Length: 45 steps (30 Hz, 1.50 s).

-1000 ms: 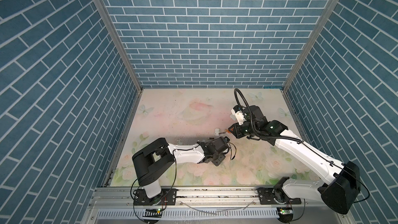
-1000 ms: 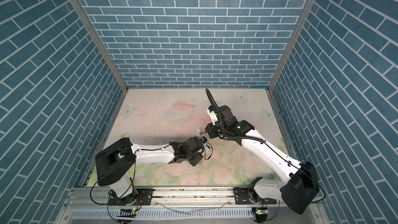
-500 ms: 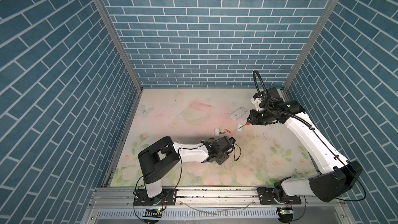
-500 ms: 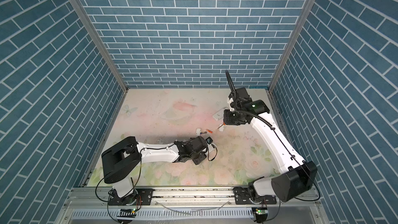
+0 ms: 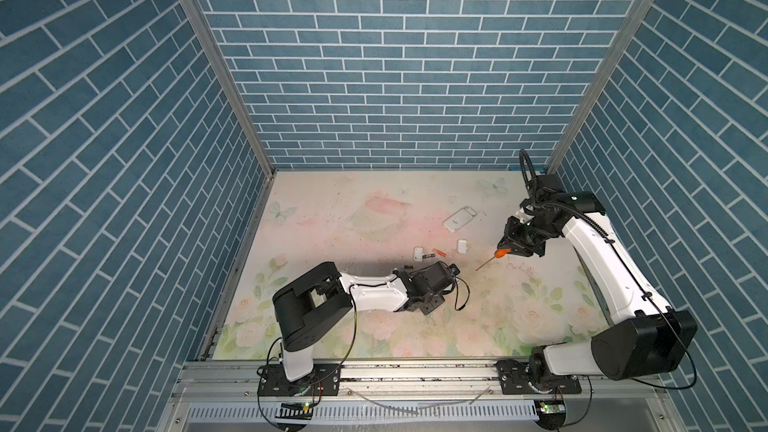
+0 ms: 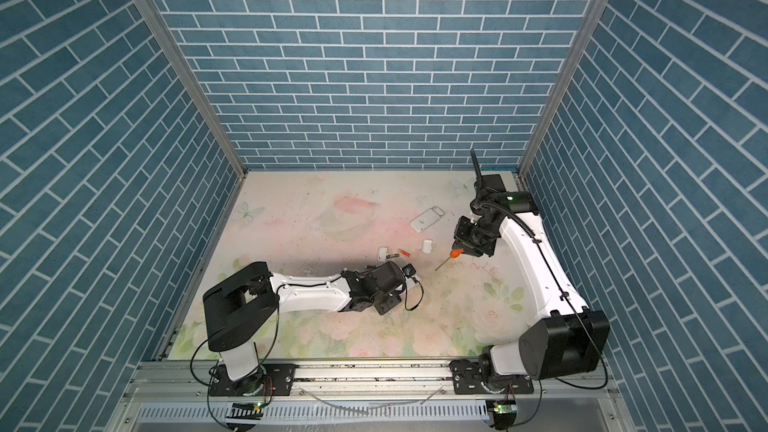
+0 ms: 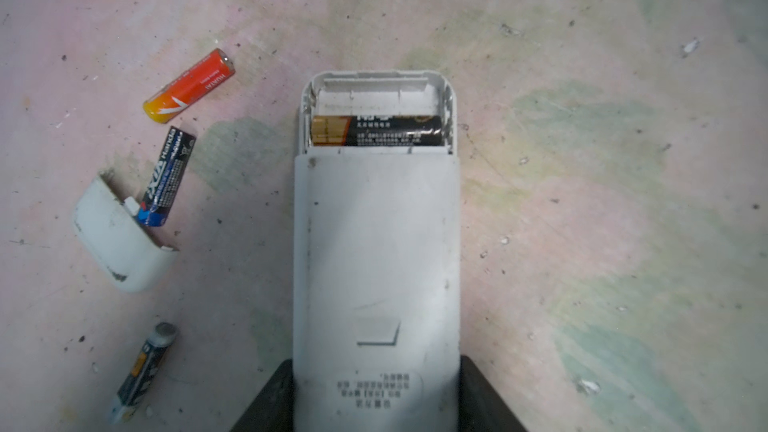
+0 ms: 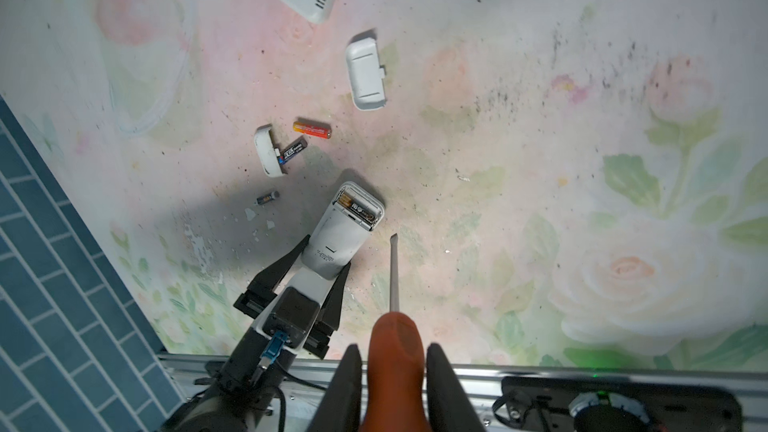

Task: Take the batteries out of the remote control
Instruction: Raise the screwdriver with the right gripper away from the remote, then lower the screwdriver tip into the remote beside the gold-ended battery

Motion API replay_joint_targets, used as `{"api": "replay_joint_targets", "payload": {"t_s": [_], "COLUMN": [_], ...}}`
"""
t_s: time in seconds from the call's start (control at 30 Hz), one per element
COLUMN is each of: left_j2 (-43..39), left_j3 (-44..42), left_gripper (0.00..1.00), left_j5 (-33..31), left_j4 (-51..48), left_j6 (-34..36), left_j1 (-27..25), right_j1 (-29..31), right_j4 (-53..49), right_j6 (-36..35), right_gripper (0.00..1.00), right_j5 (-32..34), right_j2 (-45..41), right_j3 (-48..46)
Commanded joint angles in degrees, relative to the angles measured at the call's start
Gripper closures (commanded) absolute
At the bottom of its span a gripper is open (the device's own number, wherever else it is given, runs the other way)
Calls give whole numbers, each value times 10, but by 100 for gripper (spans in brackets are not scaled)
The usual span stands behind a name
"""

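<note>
My left gripper (image 7: 376, 371) is shut on the white remote control (image 7: 376, 263), which lies on the mat with its compartment uncovered. One black-and-gold battery (image 7: 376, 130) sits crosswise inside. Three loose batteries lie beside it: an orange one (image 7: 189, 86), a dark blue one (image 7: 166, 176) and a dark one (image 7: 143, 369). My right gripper (image 8: 392, 371) is shut on the orange handle of a screwdriver (image 8: 393, 272). It hangs to the right of the remote (image 8: 345, 226), apart from it. In both top views the left gripper (image 5: 440, 274) covers the remote.
A white cover (image 7: 118, 238) lies against the dark blue battery. A second white remote (image 5: 459, 218) and another white cover (image 5: 462, 246) lie farther back. Blue brick walls enclose the floral mat (image 5: 374, 201) on three sides.
My right arm has swung away from the remote to the right, carrying the screwdriver. The left arm has shifted slightly and keeps its hold on the remote.
</note>
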Motion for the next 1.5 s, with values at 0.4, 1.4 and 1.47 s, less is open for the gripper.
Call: {"api": "replay_joint_targets", "payload": {"t_s": [0.4, 1.4, 1.47], "left_j2": [26, 55, 55], "left_j3": [-40, 16, 14], "left_gripper": [73, 73, 73], "left_j5": [-21, 88, 89], "left_j4": [-29, -71, -68], "left_j6": [58, 83, 82], "left_j1": [-18, -25, -25], "right_j1": [-41, -44, -44], "right_j4": [47, 155, 153], "right_j6": [308, 349, 353], "right_gripper": [100, 100, 100], "right_j5": [-75, -33, -32], "right_j2": [-9, 1, -3], "right_j3": [-98, -173, -175]}}
